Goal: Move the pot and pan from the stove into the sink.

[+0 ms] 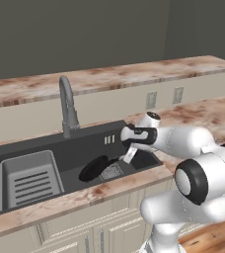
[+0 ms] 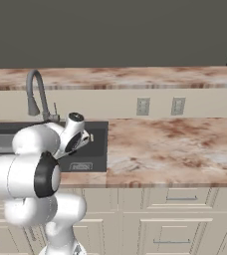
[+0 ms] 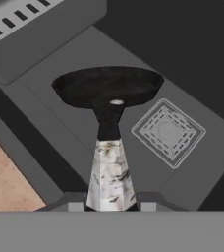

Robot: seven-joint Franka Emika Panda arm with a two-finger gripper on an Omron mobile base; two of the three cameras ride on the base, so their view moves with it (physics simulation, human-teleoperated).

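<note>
We see the gripper (image 3: 111, 206) pinched on the pale tip of the pan's handle (image 3: 110, 173); the two finger tips (image 3: 74, 205) sit close on either side of that marbled end, so the claw is held well apart by the handle clamped between its jaws. In the left base view the same gripper (image 1: 129, 154) reaches down over the sink (image 1: 16, 143) from the arm's white wrist, with the handle slanting below it toward the basin.

The pan (image 1: 93, 168) is a shallow black frying pan. We find it inside the sink, over the basin floor, its round bowl tilted and pointing away from the hand. In the hand view the pan (image 3: 108, 86) sits just beside the square drain grate (image 3: 168, 132), which lies on the basin floor to one side of the handle. Whether the bowl touches the floor or hangs just above it, we cannot tell.

The sink also holds a grey slotted tray insert (image 1: 29, 179), which takes up its left part, well apart from the pan. The tall curved faucet (image 1: 68, 106) stands at the back edge of the basin. A marbled countertop (image 1: 203, 116) surrounds the sink, and in the right base view two wall outlets (image 2: 143, 106) show on the backsplash behind the counter.
</note>
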